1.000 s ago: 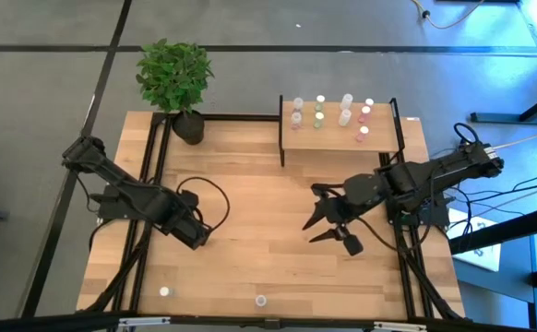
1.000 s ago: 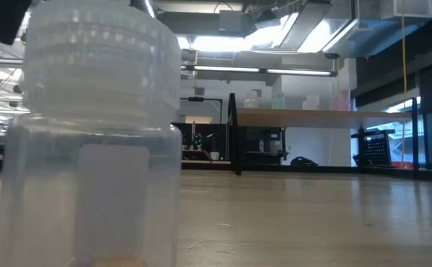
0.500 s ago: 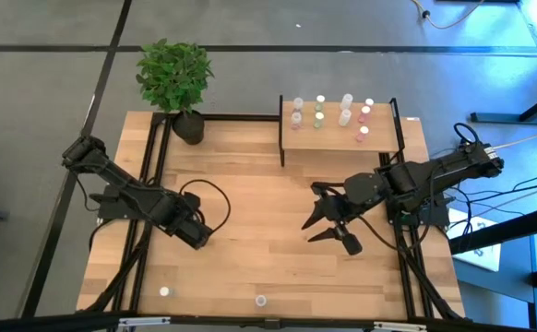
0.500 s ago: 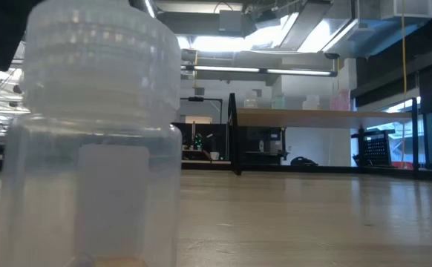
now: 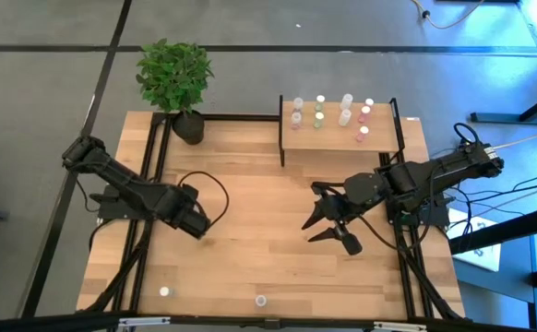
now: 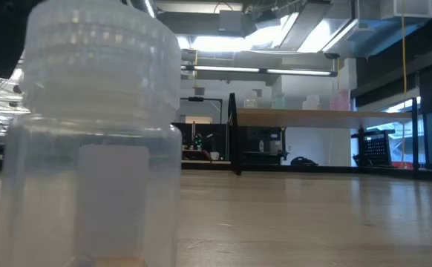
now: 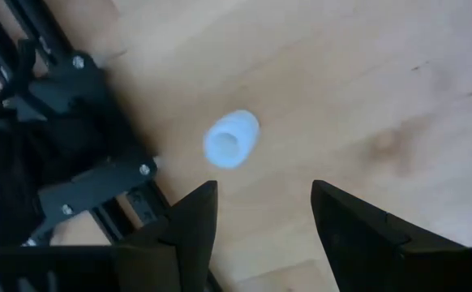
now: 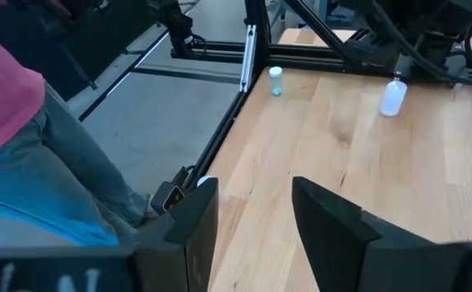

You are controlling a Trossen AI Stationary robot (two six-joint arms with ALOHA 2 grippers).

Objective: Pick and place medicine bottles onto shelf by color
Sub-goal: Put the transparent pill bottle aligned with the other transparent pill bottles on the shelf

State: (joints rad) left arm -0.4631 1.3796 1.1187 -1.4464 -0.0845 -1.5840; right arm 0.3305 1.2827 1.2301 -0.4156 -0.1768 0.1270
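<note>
Several medicine bottles (image 5: 331,112) stand in rows on the light-wood shelf (image 5: 324,143) at the table's far right. Two more bottles (image 5: 164,291) (image 5: 261,301) stand on the table near its front edge. One of these fills the left of the low view as a translucent bottle (image 6: 97,141). My left gripper (image 5: 197,226) hangs open over the table's left half and points down. A pale-capped bottle (image 7: 232,139) stands on the wood beyond its fingertips, which are clear of it. My right gripper (image 5: 311,231) hovers open right of centre with nothing between its fingers.
A potted plant (image 5: 176,78) stands at the far left corner. Black frame rails (image 5: 149,184) run along the table's left and right sides. In the right wrist view a person (image 8: 25,154) stands on the floor beside the table. Bare wood lies between the two arms.
My left gripper has sunk a little, drifted slightly toward the table's far edge and rolled somewhat about its own axis. Its fingers stay as far apart as before. My right gripper and the bottles have kept still.
</note>
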